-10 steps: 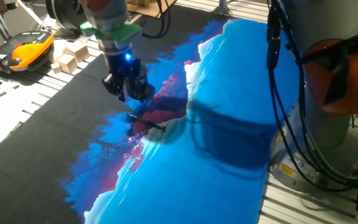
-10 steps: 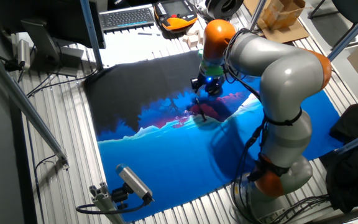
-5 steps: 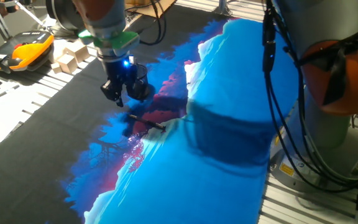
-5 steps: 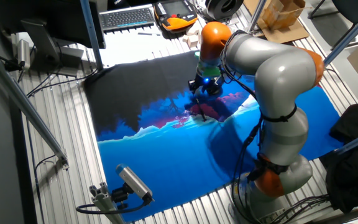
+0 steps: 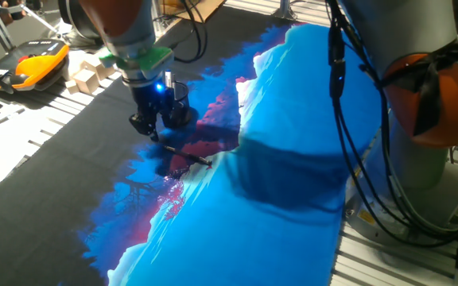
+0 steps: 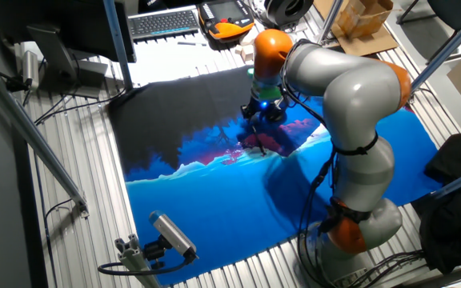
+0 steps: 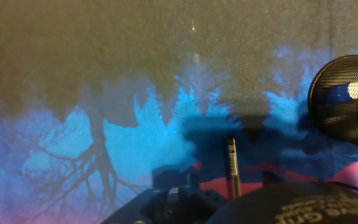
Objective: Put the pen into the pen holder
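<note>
The bench (image 5: 22, 171) is covered by a printed cloth (image 5: 293, 119) showing a blue, pink and black landscape; all task items rest on this cloth.

The arm (image 6: 350, 96) reaches from its base at the 5 o'clock side of the other fixed view toward the middle of the cloth and is bent so that the tool points down at the work zone. This posture suits a top-down grasp of an item lying flat.

The pen holder (image 7: 347, 102) stands upright on the cloth. In the hand view it is at 3 o'clock, partly cut off by the frame edge; its mesh wall lets the cloth colours show through. In one fixed view it is largely hidden behind the tool. Its upright stance keeps the mouth facing up, as needed for insertion.

The tool (image 5: 151, 127) hovers low above the cloth, just beside the holder and not touching the pen. It carries nothing. Its fingers are partly spread, though this is hard to see: they are dark against a dark background in both fixed views and mostly out of frame in the hand view.

The pen (image 7: 232, 165) lies flat on the cloth, at 6 o'clock in the hand view, pointing along the 12-to-6 axis. In one fixed view it (image 5: 189, 156) lies just below the tool, toward 5 o'clock. The grasp is judged not yet made.
</note>
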Controlling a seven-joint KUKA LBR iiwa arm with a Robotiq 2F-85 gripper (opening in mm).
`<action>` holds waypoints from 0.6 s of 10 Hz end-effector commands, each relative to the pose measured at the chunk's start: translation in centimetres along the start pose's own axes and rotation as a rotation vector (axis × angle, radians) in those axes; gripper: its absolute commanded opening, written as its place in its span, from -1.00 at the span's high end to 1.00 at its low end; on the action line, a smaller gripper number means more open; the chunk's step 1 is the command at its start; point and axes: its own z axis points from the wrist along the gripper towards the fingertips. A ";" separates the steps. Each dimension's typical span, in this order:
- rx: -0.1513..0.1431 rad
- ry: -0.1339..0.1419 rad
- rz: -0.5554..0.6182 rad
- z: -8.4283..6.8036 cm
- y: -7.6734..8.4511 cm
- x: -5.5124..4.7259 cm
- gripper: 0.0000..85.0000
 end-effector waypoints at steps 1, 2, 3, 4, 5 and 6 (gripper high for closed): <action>0.006 0.013 0.003 0.4 0.0 0.0 -0.20; 0.015 0.043 -0.001 0.5 0.0 -0.1 -0.20; 0.026 0.071 -0.008 0.6 -0.1 -0.1 -0.20; 0.028 0.081 -0.012 0.9 -0.3 -0.1 -0.20; 0.026 0.078 -0.015 1.2 -0.5 0.0 -0.20; 0.023 0.079 -0.017 1.5 -0.7 0.0 -0.20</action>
